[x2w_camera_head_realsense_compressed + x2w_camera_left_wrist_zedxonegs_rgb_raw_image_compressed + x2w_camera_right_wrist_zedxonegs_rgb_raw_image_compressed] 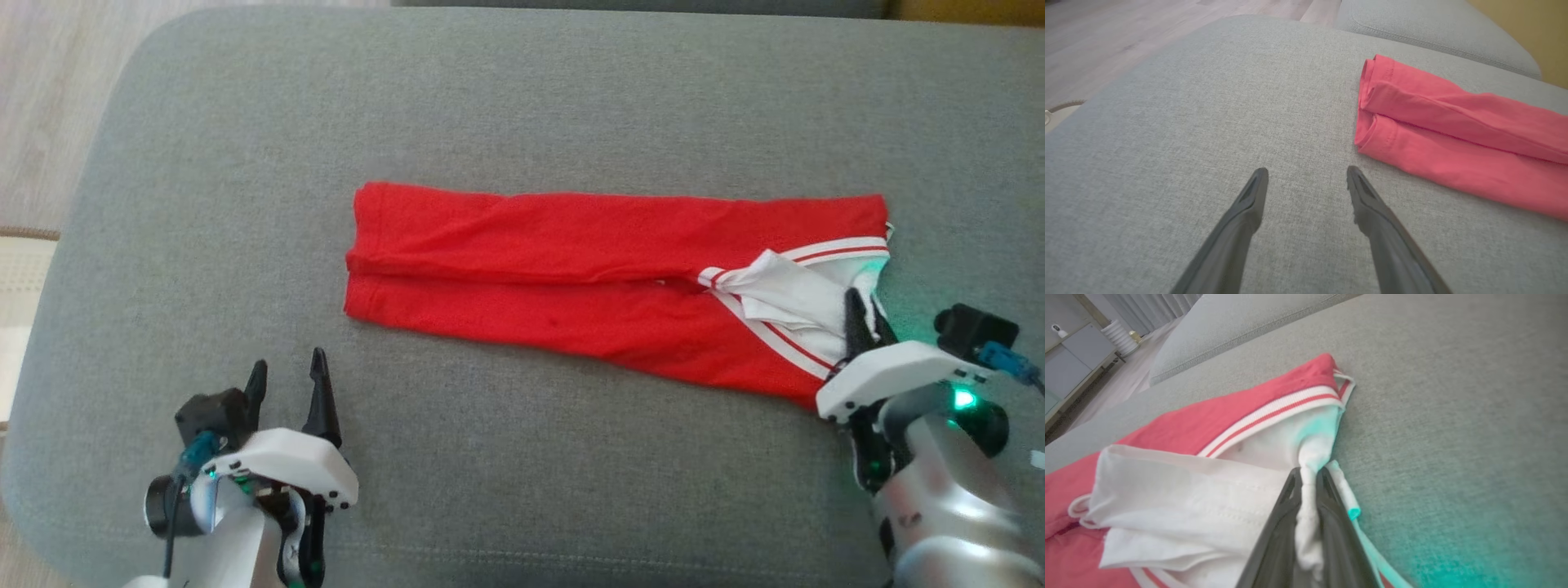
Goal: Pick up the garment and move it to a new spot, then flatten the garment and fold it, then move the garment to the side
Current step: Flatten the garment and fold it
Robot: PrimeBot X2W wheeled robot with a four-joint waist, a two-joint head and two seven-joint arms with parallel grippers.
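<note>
We see a pair of red trousers (571,269) lying folded lengthwise across the middle of a grey sofa cushion (522,98). Their long axis runs left to right in the head view, with the leg cuffs (359,278) at centre left and the striped white waistband (841,249) at centre right. The right tool (861,314), at the lower right of the frame, sits at the waistband end. Its two dark fingers are closed narrow on a pinch of the white inner fabric (1208,486), which the right wrist view shows bunched between them. The left tool (288,359), at the lower left, stands wide and holds nothing, hovering over bare cushion. The cuffs lie up and to the right of it, near but apart. We judge the left arm the nearer one for taking the cuff end, so both ends could be lifted together.
</note>
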